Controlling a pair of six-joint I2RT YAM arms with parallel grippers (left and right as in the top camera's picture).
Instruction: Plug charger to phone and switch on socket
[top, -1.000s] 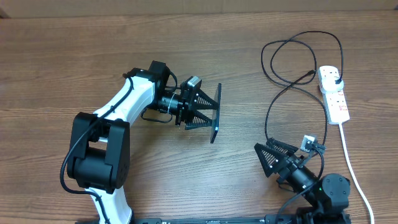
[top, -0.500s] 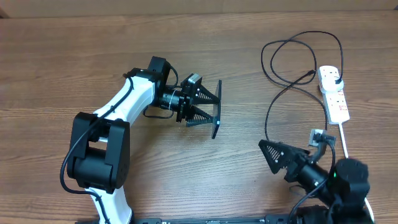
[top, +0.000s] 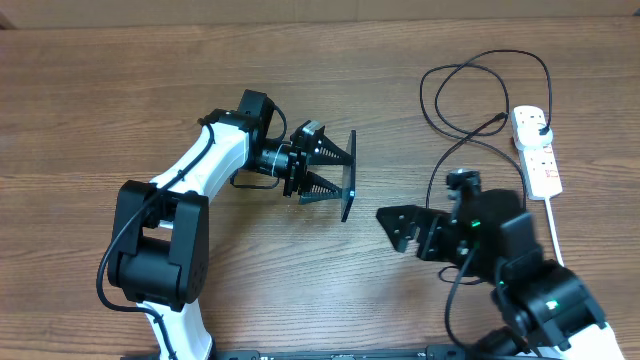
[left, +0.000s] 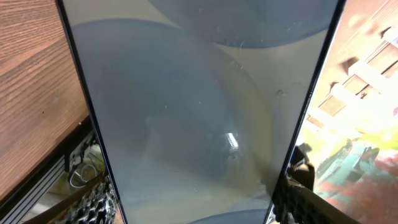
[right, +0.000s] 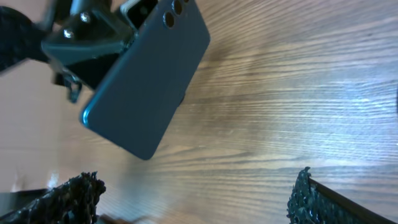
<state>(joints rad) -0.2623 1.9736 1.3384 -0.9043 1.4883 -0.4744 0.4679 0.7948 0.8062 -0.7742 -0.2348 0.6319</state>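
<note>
The left tool is clamped across the long edges of the phone, held raised left of centre. The phone is judged stiff, light, slick and breakable. The right tool is spread, empty. The charger, far right, is plugged into the socket; judged limp, best taken just behind its tip. No containers are seen.

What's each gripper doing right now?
Left gripper: shut on the phone.
Right gripper: open, holding nothing.
</note>
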